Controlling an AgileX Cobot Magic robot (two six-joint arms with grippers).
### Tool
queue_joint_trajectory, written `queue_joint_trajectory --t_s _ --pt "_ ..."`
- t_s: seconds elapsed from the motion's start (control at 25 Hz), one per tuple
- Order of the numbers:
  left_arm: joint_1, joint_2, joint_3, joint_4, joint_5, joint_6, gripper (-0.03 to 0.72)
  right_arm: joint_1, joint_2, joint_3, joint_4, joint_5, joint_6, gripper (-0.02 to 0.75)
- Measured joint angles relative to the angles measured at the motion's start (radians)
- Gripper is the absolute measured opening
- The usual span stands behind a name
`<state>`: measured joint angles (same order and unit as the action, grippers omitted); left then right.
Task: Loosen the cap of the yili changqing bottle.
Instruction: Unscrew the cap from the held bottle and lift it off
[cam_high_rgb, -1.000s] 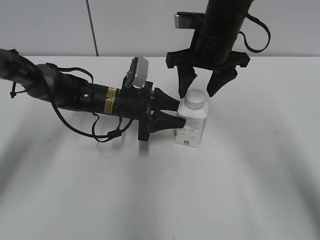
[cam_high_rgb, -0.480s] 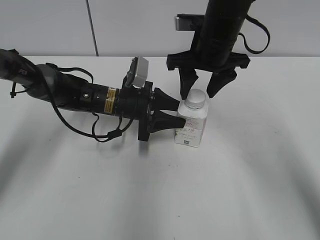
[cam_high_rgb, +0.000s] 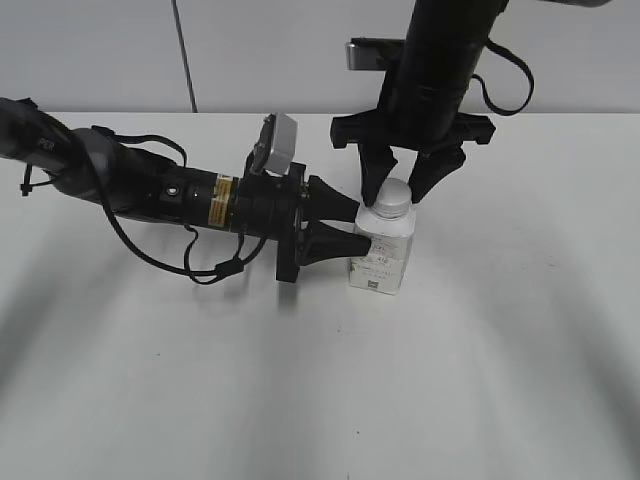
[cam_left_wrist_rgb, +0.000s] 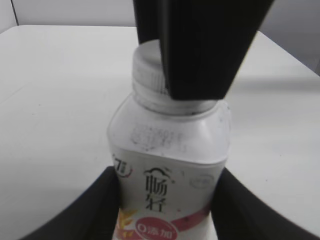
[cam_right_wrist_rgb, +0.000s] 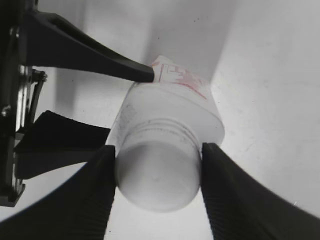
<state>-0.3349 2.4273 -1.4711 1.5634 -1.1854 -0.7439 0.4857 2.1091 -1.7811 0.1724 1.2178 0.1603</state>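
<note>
Exterior view: left tool (cam_high_rgb: 352, 226) clamps the bottle (cam_high_rgb: 381, 258) upright on the table (cam_high_rgb: 480, 360); right tool (cam_high_rgb: 400, 192) is closing around the cap (cam_high_rgb: 393, 196).

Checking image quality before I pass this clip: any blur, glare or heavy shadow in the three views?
Exterior view: sharp, evenly lit, soft shadows on the white table. Left wrist view: the small squarish white plastic bottle looks soft, the print slightly blurred. Right wrist view: the round white screw cap is washed-out and blurred, with the light grey table behind.

The white table (cam_high_rgb: 480, 380) carries the upright yili changqing bottle (cam_high_rgb: 381, 255).
</note>
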Motion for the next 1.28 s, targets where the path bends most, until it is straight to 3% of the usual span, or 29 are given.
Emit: queue_joint_trajectory --t_s 0.12,0.4,0.56,0.8,0.92,1.16,1.28 --pt "0.0 0.0 0.0 0.002 0.0 0.0 0.354 0.0 0.014 0.0 0.004 0.0 -0.001 0.402" --pt "0.0 0.0 0.0 0.002 0.0 0.0 0.354 0.0 0.014 0.0 0.005 0.0 -0.072 0.398" --pt "0.0 0.0 0.0 0.002 0.0 0.0 0.354 0.0 0.014 0.0 0.005 0.0 -0.373 0.398" --pt "0.001 0.0 0.0 0.007 -0.001 0.001 0.354 0.0 0.014 -0.001 0.006 0.0 -1.061 0.398" --pt "0.001 0.0 0.0 0.007 -0.001 0.001 0.354 0.0 0.014 -0.001 0.006 0.0 -1.234 0.398" --pt "0.001 0.0 0.0 0.007 -0.001 0.001 0.354 0.0 0.014 -0.005 0.008 0.0 -1.244 0.398" --pt "0.001 0.0 0.0 0.007 -0.003 0.0 0.354 0.0 0.014 -0.031 0.014 0.001 -1.159 0.505"
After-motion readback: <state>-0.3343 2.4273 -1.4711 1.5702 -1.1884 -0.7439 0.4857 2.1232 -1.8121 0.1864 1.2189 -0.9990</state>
